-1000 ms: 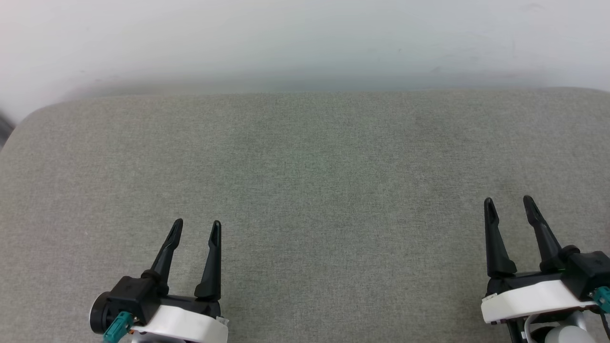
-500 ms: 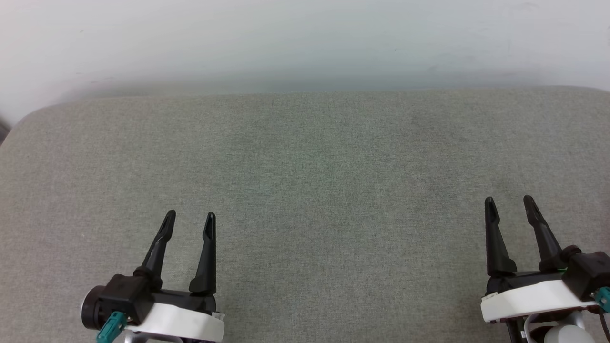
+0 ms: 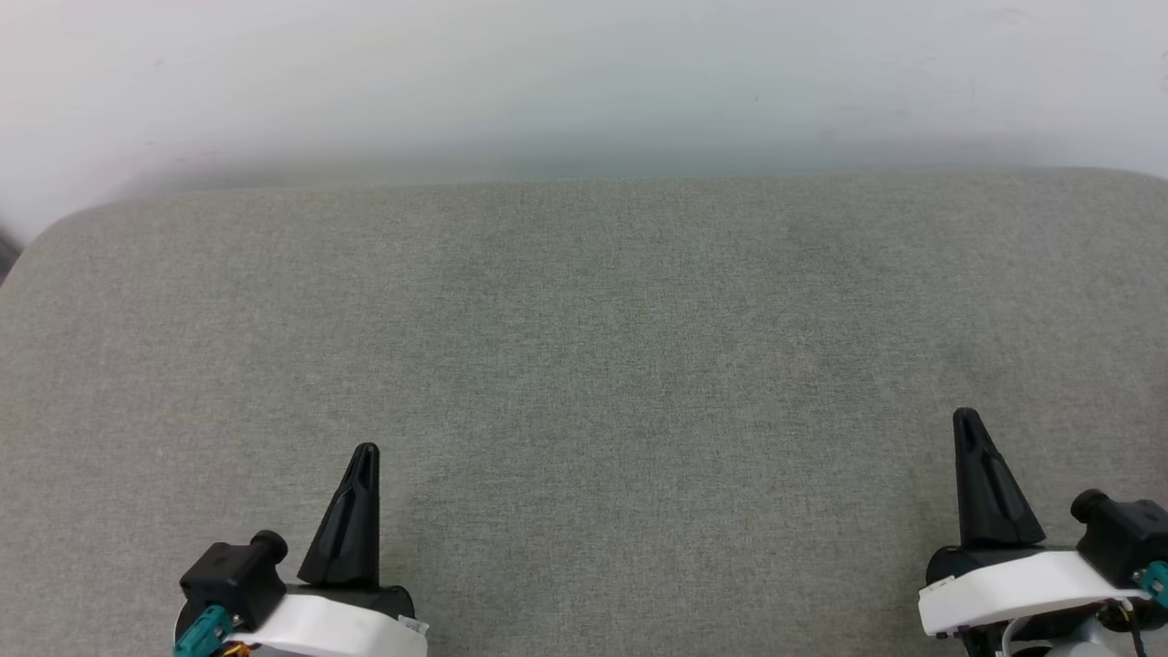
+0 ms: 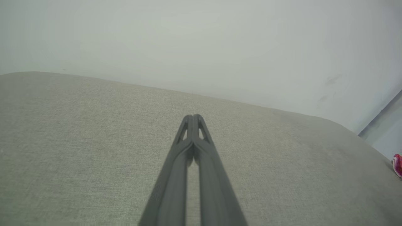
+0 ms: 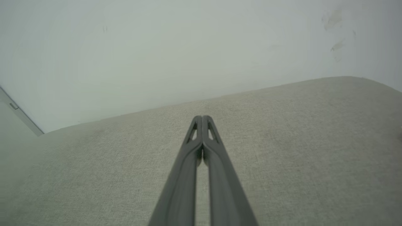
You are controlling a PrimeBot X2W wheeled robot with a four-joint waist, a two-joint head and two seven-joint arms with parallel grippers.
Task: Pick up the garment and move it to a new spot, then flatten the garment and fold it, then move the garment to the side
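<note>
My left gripper (image 3: 365, 452) stands at the lower left of the head view, shut with nothing between its fingers; in the left wrist view its tips (image 4: 193, 116) press together over bare fabric. My right gripper (image 3: 965, 418) is at the lower right, also shut and empty, its tips (image 5: 202, 117) closed in the right wrist view. A small red-pink scrap (image 4: 397, 164) peeks in at the right edge of the left wrist view, past the cushion's corner. Too little of it shows to tell whether it is the garment.
A wide grey fabric cushion (image 3: 584, 347) spreads under both grippers, with rounded far corners. A white wall (image 3: 584, 82) rises right behind its far edge. A pale strip of floor or skirting (image 4: 386, 131) shows beyond the cushion's corner.
Both grippers have gone from open to shut. Each has also drawn back a little toward the bottom edge of the head view.
</note>
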